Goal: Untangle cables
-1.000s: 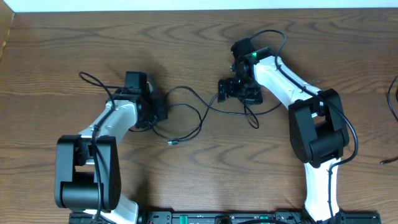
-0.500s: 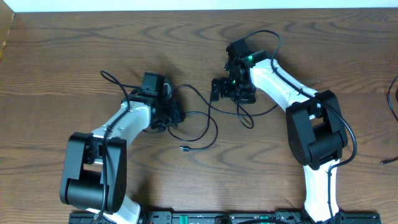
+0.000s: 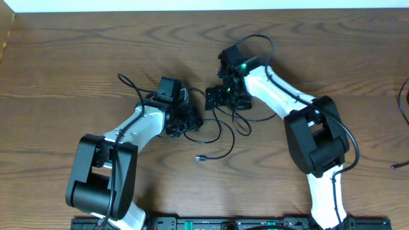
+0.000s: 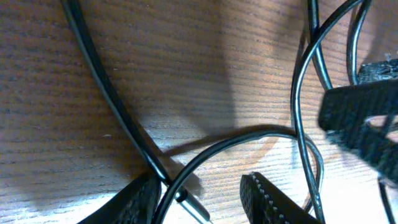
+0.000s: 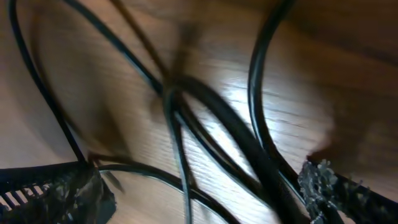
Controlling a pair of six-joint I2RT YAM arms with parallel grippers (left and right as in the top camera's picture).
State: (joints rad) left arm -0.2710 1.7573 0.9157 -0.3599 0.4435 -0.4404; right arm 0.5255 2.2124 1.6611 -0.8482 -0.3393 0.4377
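— While you've got the overhead up, where are the cables (image 3: 220, 128)?
— Mid-table, btwn the 2 arms. They're thin, glossy black cords in loose overlapping loops on the dark wood-grain table (image 3: 77, 57). 1 free end w/ a small plug (image 3: 200, 158) lies just below the loops, toward the robot's base.
— Left gripper (image 4: 200, 190)?
— Partway open, low over the wood. Its 2 ribbed black fingers (image 4: 142, 199) stand apart. 1 cord runs diagonally btwn them, right against the finger on the left of the wrist view. The gap's much wider than the cord, so no pinch. A 2nd cord, round and smooth, arcs across it.
— Right gripper (image 5: 202, 180)?
— Spread wide, nothing clamped. Rough matte-black fingertips (image 5: 59, 190) sit at both lower corners of its wrist view, w/ several cords crossing in the gap. Pic's blurred, so can't tell if any touches a pad.
— Are the grippers close?
— Near each other, w/ the loops beside and under both.
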